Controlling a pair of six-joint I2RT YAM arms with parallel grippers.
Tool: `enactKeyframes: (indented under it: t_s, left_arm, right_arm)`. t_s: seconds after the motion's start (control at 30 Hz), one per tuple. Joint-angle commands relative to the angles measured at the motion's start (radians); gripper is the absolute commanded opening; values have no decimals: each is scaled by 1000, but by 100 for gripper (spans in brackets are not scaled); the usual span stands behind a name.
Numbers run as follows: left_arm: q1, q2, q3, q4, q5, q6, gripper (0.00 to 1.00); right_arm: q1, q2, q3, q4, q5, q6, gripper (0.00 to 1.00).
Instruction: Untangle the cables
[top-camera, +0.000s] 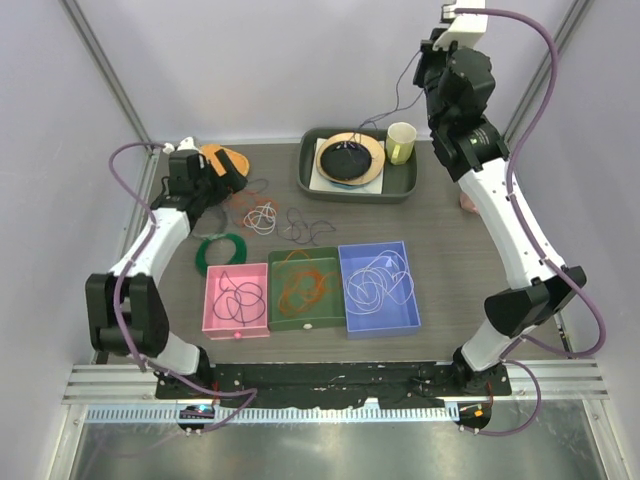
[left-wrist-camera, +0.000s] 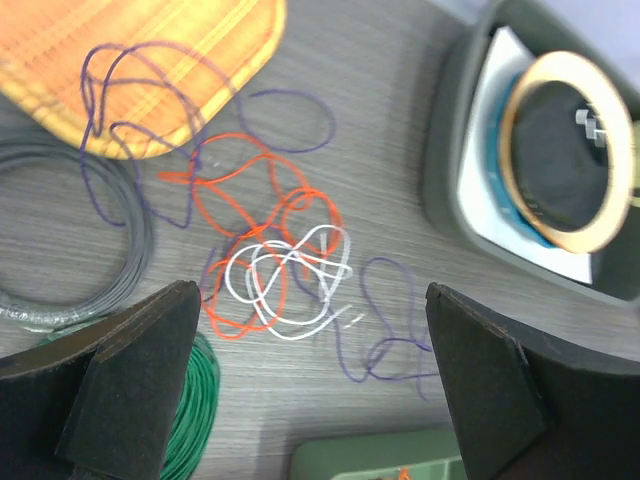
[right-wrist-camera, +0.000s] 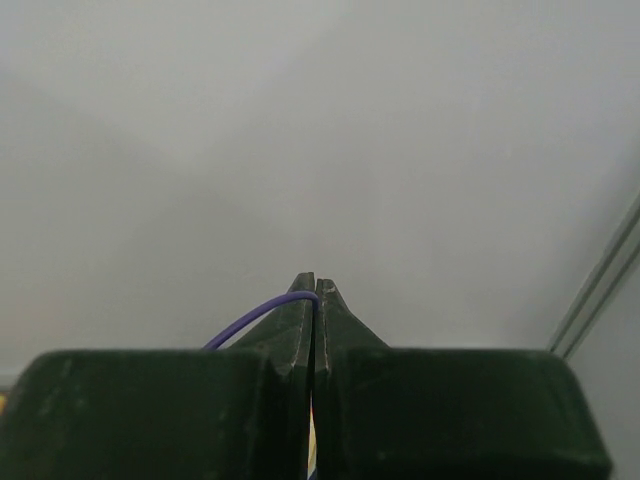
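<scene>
Right gripper (right-wrist-camera: 315, 284) pinches a purple cable (right-wrist-camera: 255, 318) high up — left gripper (left-wrist-camera: 308, 315) hangs wide over the orange-and-white tangle (left-wrist-camera: 272, 268).

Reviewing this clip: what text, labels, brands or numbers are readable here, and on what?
None. No lettering shows on the pink bin, green bin, blue bin, cup, or the right gripper shut on a purple cable; the left gripper is blank too.

Pink bin (top-camera: 236, 331), green coil (left-wrist-camera: 200, 395), yellow cup (top-camera: 401, 142)
</scene>
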Motion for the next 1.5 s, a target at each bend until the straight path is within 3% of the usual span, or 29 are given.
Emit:
enactKeyframes:
  t_s: [0.0,0.2,0.4,0.5,0.7,0.87,1.27,1.47]
  left_arm:
    - [-22,-156,0,18,61,39,100]
    - [-30,-291,6,-105,-20,-44,100]
    - [-32,-389,-14,-293,-62,-165,100]
    - [-33,-432,-23,-445,-218,-282,100]
    - [-33,-527,-111,-558,-396,-375,100]
    - [-33,-576,-143,-599,-488,-383,100]
    - [-32,-590,-189,-586,-528,-370,100]
    - [-25,-605,-192,-589,-548,-368,100]
  right_arm:
    - [78,-84,-57,-56,-134,48,1]
    - [264,-144,-181,-44,-114,-57,1]
    - [399,-160,-233,-53,-142,-31,1]
    - [445,-158,-249,-47,-171,-15,1]
    - [532,-141,-289,14,-237,54,1]
    - [576,-105,-326,140,-334,160,1]
    - [700,87,-142,122,-361,143,1]
    - [729,144,-129,146,-357,146,1]
